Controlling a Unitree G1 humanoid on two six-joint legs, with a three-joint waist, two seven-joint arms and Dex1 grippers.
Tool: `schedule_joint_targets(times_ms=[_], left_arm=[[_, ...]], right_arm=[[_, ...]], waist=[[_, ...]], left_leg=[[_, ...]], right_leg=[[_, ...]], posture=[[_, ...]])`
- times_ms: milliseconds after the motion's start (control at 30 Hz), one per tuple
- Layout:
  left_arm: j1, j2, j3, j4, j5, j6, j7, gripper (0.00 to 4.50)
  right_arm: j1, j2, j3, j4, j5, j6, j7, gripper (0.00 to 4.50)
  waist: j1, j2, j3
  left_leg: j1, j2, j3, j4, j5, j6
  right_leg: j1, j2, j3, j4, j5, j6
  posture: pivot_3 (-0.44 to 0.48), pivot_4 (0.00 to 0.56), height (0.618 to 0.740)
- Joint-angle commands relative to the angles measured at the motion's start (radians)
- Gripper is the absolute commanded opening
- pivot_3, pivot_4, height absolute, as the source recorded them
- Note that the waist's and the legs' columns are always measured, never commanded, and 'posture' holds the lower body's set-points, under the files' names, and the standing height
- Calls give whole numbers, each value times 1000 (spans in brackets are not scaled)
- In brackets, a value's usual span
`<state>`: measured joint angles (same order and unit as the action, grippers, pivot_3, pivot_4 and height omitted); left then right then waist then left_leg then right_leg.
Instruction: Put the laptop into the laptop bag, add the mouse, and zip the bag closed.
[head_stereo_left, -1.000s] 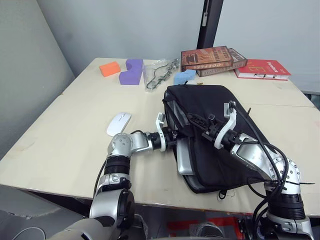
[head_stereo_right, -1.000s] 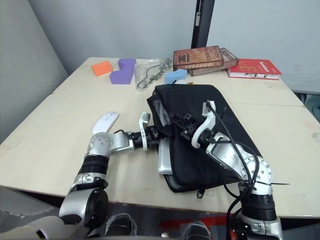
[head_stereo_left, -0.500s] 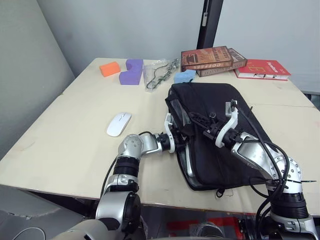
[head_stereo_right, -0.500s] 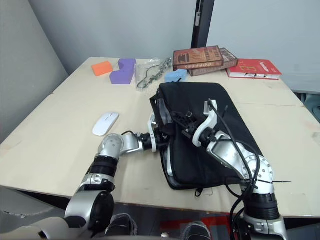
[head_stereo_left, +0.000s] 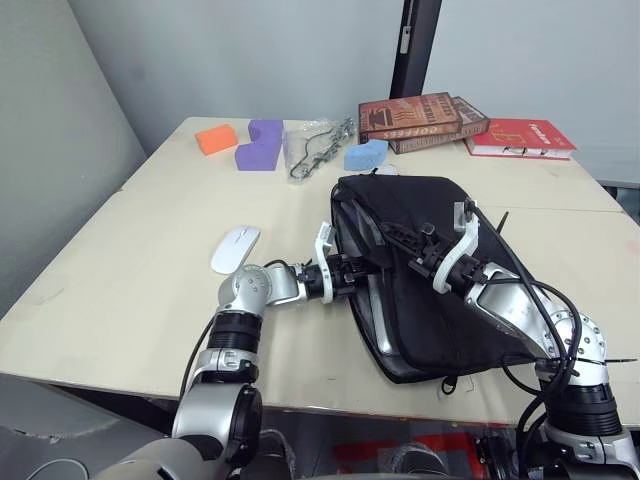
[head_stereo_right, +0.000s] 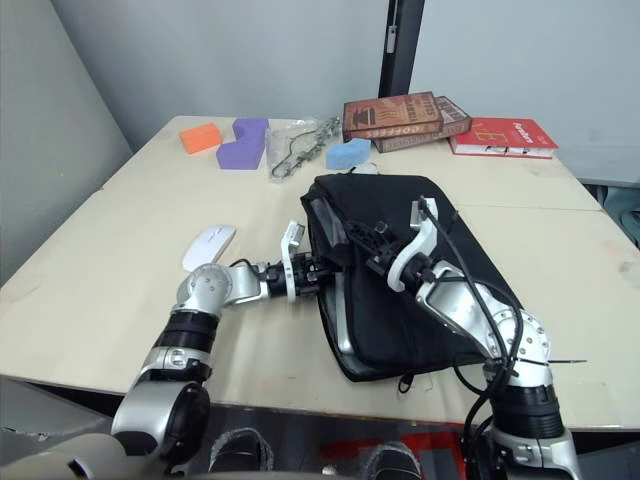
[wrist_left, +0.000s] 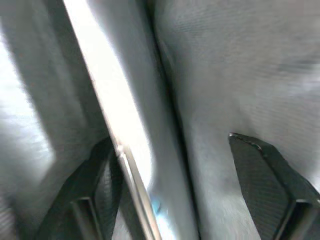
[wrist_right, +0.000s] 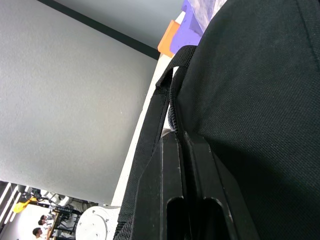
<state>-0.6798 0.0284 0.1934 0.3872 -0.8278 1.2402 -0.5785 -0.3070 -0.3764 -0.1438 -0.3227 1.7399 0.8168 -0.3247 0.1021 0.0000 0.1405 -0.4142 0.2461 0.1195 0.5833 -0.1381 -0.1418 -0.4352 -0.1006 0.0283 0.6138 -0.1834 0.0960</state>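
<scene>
Pale wooden table (head_stereo_left: 130, 300) against a grey wall, clutter along the far edge. Laptop bag (head_stereo_left: 440, 260) lies flat mid-table, mouth toward the robot's left. Laptop (head_stereo_left: 368, 312) is mostly inside it, silver edge showing at the mouth. Mouse (head_stereo_left: 235, 248) sits well left of the bag, untouched.

Left gripper (head_stereo_left: 352, 270) is at the bag's mouth, fingers (wrist_left: 260, 165) spread wide either side of the laptop's edge (wrist cam shows a clear gap). Right gripper (head_stereo_left: 395, 237) is on top of the bag, pinched tight on the upper lip by the handle (wrist_right: 150, 140).

Handling, my guess: laptop stiff, fairly heavy, slick aluminium, so push on the edge, don't pinch the faces. Bag is soft and floppy; take it by the lip or handle. Mouse is light and smooth; grip it across the sides.

Count: 1 laptop, 1 bag, 1 mouse. Beyond the bag: 3 books (head_stereo_left: 415, 112), 1 orange block (head_stereo_left: 216, 139), 1 purple block (head_stereo_left: 258, 146), 1 blue block (head_stereo_left: 364, 154).
</scene>
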Motion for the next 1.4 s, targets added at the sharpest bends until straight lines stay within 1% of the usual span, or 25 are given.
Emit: schedule_joint_targets(times_ms=[33, 133, 200, 233, 267, 367, 500, 600, 667, 700, 833, 1000, 1067, 1133, 1267, 1333, 1367, 1400], left_arm=[[4, 19, -18, -92, -37, 22, -51, 3441], [10, 29, -21, -96, -33, 29, -56, 2681], [12, 29, -24, -96, -33, 29, -59, 1906], [14, 27, -28, -95, -30, 25, -59, 1599], [15, 25, -32, -94, -27, 22, -60, 1173], [13, 9, -36, -91, -27, 18, -61, 240], [5, -16, -42, -80, -29, 26, -61, 215], [-19, -64, -50, -48, -12, -7, -49, 215], [-30, -80, -53, -34, -7, -21, -57, 215], [-31, -87, -71, -31, 10, -39, -66, 215], [-20, -91, -113, -36, 51, -84, -97, 215], [-4, -68, -120, -74, 64, -95, -113, 215], [7, -40, -112, -100, 52, -79, -123, 1252], [21, 5, -89, -134, 41, -51, -113, 1880], [88, 177, -56, -313, -10, 66, -121, 3410], [125, 263, -43, -386, -29, 92, -132, 3910], [137, 293, -23, -408, -44, 100, -131, 4434], [154, 338, 6, -435, -57, 92, -146, 4475]], right_arm=[[-15, -10, -8, -24, 18, -10, 27, 0], [-15, -17, -8, -20, 18, -9, 31, 0], [-18, -17, -5, -21, 17, -11, 32, 0], [-20, -16, -2, -24, 18, -11, 31, 0], [-22, -15, -1, -25, 19, -12, 30, 0], [-22, -14, 6, -29, 18, -9, 28, 0], [-24, -9, 16, -36, 18, -9, 22, 0], [-33, 5, 31, -49, 34, -13, 7, 0], [-36, 12, 38, -51, 33, -15, 2, 0], [-38, 15, 41, -50, 30, -16, 2, 0], [-35, 12, 45, -42, 17, -16, 8, 0], [-32, 1, 34, -32, 9, -14, 18, 0], [-32, -3, 31, -29, 8, -13, 22, 0], [-35, -6, 29, -23, 1, -11, 30, 0], [-44, -14, 28, -4, -15, -5, 54, 0], [-47, -20, 28, 7, -22, 0, 67, 0], [-48, -22, 28, 13, -26, 3, 74, 0], [-50, -27, 32, 21, -34, 11, 86, 0]], waist=[[0, 0, 0], [0, 0, 0], [1, 0, 0], [1, 0, 0], [1, 0, 0], [1, 0, 0], [3, 0, 0], [5, 0, 0], [4, 0, 0], [4, 0, 0], [4, 0, 0], [4, 0, 0], [4, 0, 0], [-2, 0, 0], [-15, 1, 0], [-14, 1, -1], [-12, 1, -1], [-10, 1, -1]], left_leg=[[0, 0, 0, 0, 0, 0], [0, 0, 0, 0, 0, 0], [0, 0, 0, 0, 0, 0], [0, 0, 0, 0, 0, 0], [0, 0, 0, 0, 0, 0], [0, 0, 0, 0, 0, 0], [-1, 0, 0, 0, 0, 0], [-1, 0, 0, 0, 0, 0], [-1, 0, 0, 0, 0, 0], [-1, 0, 0, 0, 0, 0], [-1, 0, 0, 0, 0, 0], [-1, 0, 0, 0, 0, 0], [-1, 0, 0, 0, 0, 0], [-1, 0, 0, 0, 0, 0], [0, 1, 0, 0, 0, 0], [2, 1, 0, -1, 0, 0], [2, 1, 0, -1, 0, -1], [2, 1, 0, 0, 0, -1]], right_leg=[[0, 0, 0, 0, 0, 0], [0, 0, 0, 0, -1, -1], [0, 0, 0, 0, -1, -1], [0, 0, 0, 0, -1, -1], [0, 0, 0, 0, -1, -1], [0, 0, 0, 0, -1, -1], [0, 0, 0, 0, -1, -1], [0, 0, 0, 0, -1, -1], [0, 0, 0, 0, -1, -1], [0, 0, 0, 0, -1, -1], [0, 0, 0, 0, -1, -1], [0, 0, 0, 0, 0, -1], [0, 0, 0, 0, 0, -1], [0, 0, 0, 0, 0, -1], [0, 1, 0, 2, -1, -1], [0, 1, 0, 2, -2, -3], [0, 1, 0, 2, -3, -5], [0, 1, 0, 2, -3, -5]], posture=[[0, 150, 734], [0, 150, 734], [0, 150, 734], [0, 150, 734], [0, 150, 734], [0, 150, 734], [0, 150, 734], [0, 150, 734], [0, 150, 734], [0, 150, 734], [0, 150, 734], [0, 150, 734], [0, 150, 734], [0, 150, 734], [0, 150, 734], [0, 150, 734], [0, 150, 734], [0, 150, 734]])
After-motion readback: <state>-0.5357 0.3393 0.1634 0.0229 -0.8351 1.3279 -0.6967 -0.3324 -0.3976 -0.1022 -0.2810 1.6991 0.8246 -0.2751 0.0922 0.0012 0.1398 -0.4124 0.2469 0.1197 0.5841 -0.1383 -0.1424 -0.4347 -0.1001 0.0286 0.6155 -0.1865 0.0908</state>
